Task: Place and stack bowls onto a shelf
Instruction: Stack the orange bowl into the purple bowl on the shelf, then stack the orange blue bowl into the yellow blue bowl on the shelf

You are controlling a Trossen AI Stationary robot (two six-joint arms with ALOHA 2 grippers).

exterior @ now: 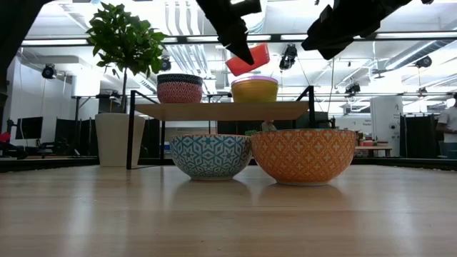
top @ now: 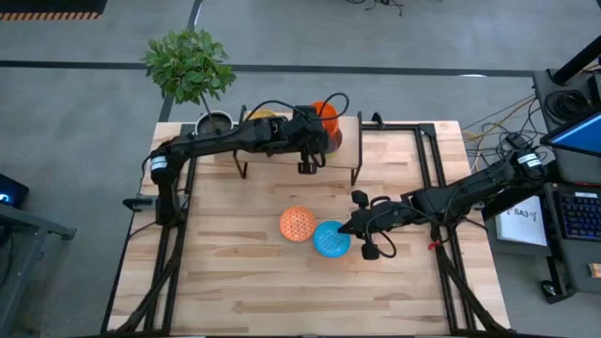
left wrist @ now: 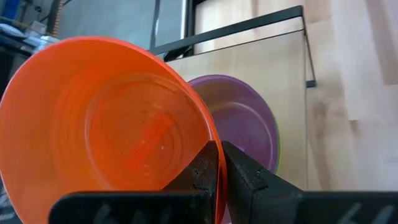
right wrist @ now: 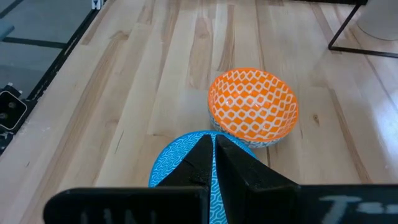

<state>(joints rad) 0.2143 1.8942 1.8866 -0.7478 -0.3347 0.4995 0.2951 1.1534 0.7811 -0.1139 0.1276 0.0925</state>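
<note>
My left gripper (left wrist: 219,155) is over the right half of the shelf (exterior: 221,111) and shut on the red-orange bowl (exterior: 248,59). Below that bowl, a purple bowl (left wrist: 245,121) sits nested in a yellow bowl (exterior: 254,91) on the shelf board. A second stack of two bowls (exterior: 179,87) stands on the shelf's left half. The blue-white patterned bowl (top: 331,238) and the orange patterned bowl (top: 297,223) rest side by side on their bases on the table. My right gripper (right wrist: 212,146) is shut and hovers above the blue-white bowl's (right wrist: 177,165) right rim without touching it. My left gripper holds the red-orange bowl by its rim (left wrist: 211,134), one finger inside the bowl and one outside. The bowl is lifted clear and tilted, hanging over the purple bowl on the shelf.
A potted plant (top: 191,64) in a pale pot (exterior: 114,139) stands at the shelf's left end, by the table's far left corner. Black frame rails (top: 435,160) run along the table's sides. Bare tabletop (top: 235,282) lies toward the near edge.
</note>
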